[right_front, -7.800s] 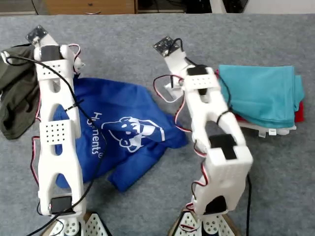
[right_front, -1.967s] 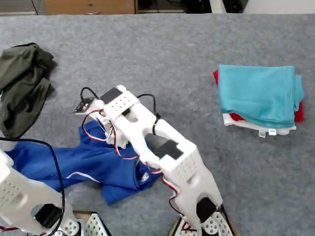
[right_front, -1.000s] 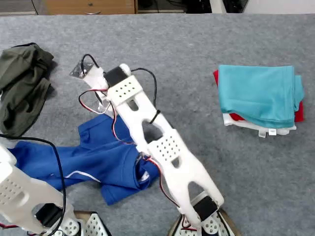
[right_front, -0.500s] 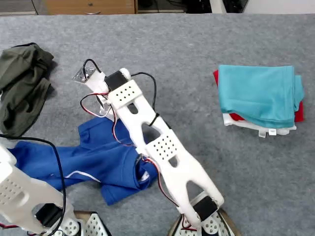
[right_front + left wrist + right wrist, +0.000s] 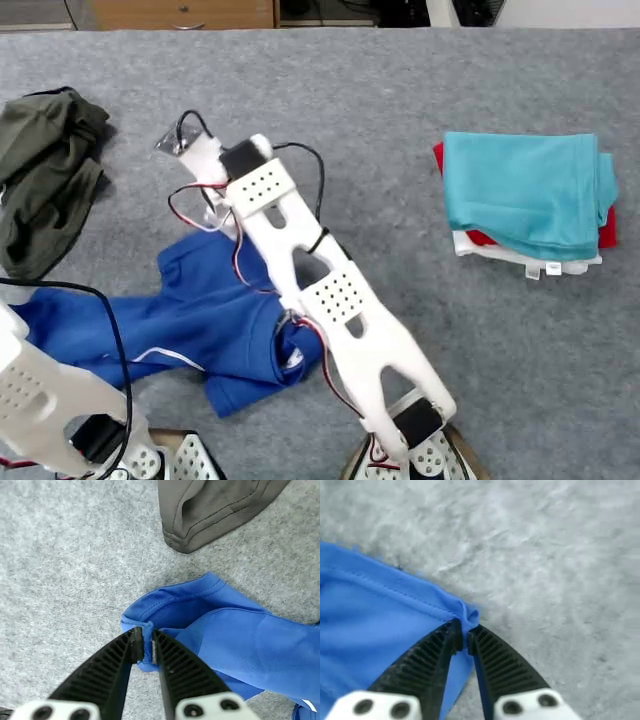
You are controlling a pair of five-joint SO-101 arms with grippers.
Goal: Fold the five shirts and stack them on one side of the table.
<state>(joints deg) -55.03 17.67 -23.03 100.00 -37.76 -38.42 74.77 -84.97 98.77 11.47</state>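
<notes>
Swinging over from the middle of the bench, my right arm (image 5: 300, 270) now lies slantwise across the crumpled royal-blue jersey shirt (image 5: 200, 320). The shirt has slid from its spread-out spot toward the near left corner and bunched up. In the last half second the arm's tip has crept a touch farther out, and its tool has pinched shut.

The blue shirt sits on the near left of the grey felt-covered bench (image 5: 400, 90), with one end by my left arm (image 5: 40, 400) and the other under the right arm's wrist. The left tool (image 5: 145, 642) is clenched on a small fold of the rolled hem. The right tool (image 5: 462, 630) is pinched shut on a corner of the stitched blue edge, right where cloth meets bare felt.

That's two grips on two separate edges. My read is that I'm holding it this way to pull it taut and lay it flat before folding, since it looks too rumpled to crease as it lies.

A crumpled dark olive shirt (image 5: 45, 180) waits at the far left, near the blue one but not touching it, and unfolded. Well apart on the right is the stack: a folded teal shirt (image 5: 525, 190) on top, a red one (image 5: 608, 228) peeking out beneath, and a white one (image 5: 500, 252) at the bottom. So three look done, this is the fourth, and the olive one comes last.
</notes>
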